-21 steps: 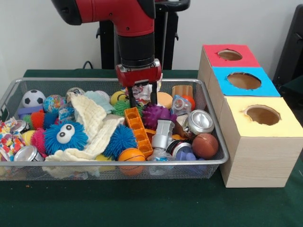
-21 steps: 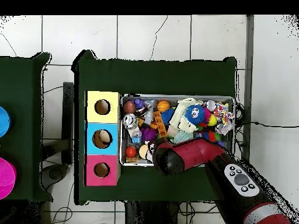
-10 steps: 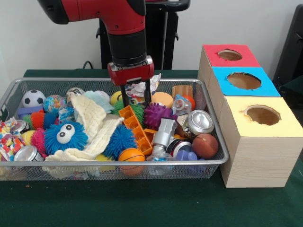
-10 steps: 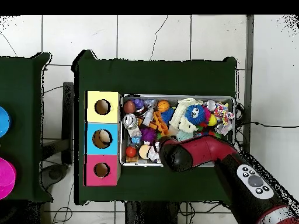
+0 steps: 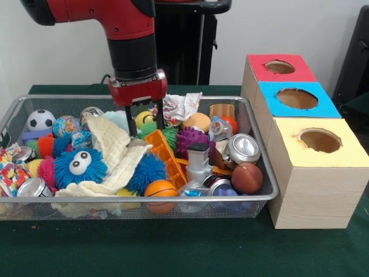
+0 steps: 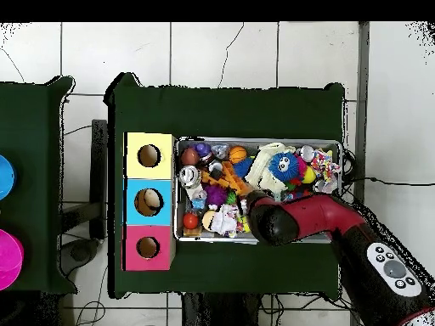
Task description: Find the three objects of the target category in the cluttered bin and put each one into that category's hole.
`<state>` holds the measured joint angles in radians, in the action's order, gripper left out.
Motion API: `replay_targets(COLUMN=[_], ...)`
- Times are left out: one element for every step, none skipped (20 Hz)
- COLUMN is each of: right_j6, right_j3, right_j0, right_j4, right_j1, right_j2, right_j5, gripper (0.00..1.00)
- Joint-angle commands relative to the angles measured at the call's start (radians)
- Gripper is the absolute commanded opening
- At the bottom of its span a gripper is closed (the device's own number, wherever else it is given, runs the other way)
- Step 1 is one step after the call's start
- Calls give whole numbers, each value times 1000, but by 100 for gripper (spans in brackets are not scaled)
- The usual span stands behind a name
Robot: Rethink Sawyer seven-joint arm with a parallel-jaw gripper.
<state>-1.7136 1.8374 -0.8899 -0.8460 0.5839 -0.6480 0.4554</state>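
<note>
no legible text, labels or nos. on anything in either view

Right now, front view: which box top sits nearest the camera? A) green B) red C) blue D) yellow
D: the yellow-topped box is frontmost in the row, with the blue-topped box behind it and the red-topped box farthest back.

I'm seeing my arm [image 5: 124, 23] showing glossy red shells, a ribbed black wrist cylinder, a red gripper [image 5: 145, 124] block with two thin black fingers [image 5: 159, 118], and a grey button pad near the elbow.
</note>
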Motion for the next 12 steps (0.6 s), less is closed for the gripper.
replay_targets(right_j6=[339, 335, 337, 334, 335, 333, 333, 331, 328, 323, 312, 298], right_j3=[-130, -131, -131, -135, -137, -138, -138, -136, -133, -130, -125, -121], right_j0=[-29, -26, -28, -21, -21, -17, -18, -17, -16, -14, -9, -3], right_j4=[-125, -131, -137, -141, -148, -153, -156, -159, -161, -164, -169, -172], right_j1=[-24, -21, -21, -21, -19, -19, -18, -17, -18, -20, -23, -26], right_j2=[-79, -81, -83, -84, -84, -85, -86, -85, -86, -84, -80, -76], right_j5=[31, 31, 31, 34, 33, 33, 34, 35, 35, 36, 33, 32], gripper=[100, 100, 100, 100, 100, 100, 100, 100, 100, 100, 100, 100])
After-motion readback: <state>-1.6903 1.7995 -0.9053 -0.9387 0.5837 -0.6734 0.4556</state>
